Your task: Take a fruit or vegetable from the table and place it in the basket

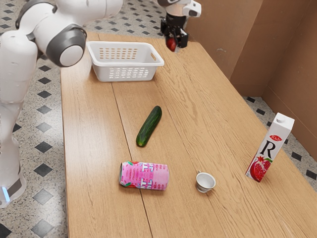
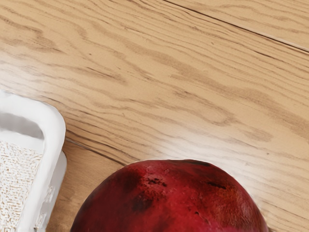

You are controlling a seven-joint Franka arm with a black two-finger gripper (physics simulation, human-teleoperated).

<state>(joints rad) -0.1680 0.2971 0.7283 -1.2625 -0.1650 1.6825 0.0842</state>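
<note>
The place looked most like a home, with a teacup (image 1: 204,188) on a wooden table (image 1: 89,148), brown walls (image 1: 292,64) and a speckled, diamond-patterned floor (image 1: 49,141)

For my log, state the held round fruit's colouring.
The round fruit is red with dark blotches, clearest in wrist view.

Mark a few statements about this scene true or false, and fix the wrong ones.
1. The black two-finger hand grips a round, dark red fruit. True.
2. The long green cucumber lies between the white plastic basket and the pink printed can. True.
3. The can stands upright. False: it lies on its side.
4. The fruit is in the basket. False: it is in the hand, beside the basket.
5. The small white cup is between the can and the tall white carton. True.
</note>
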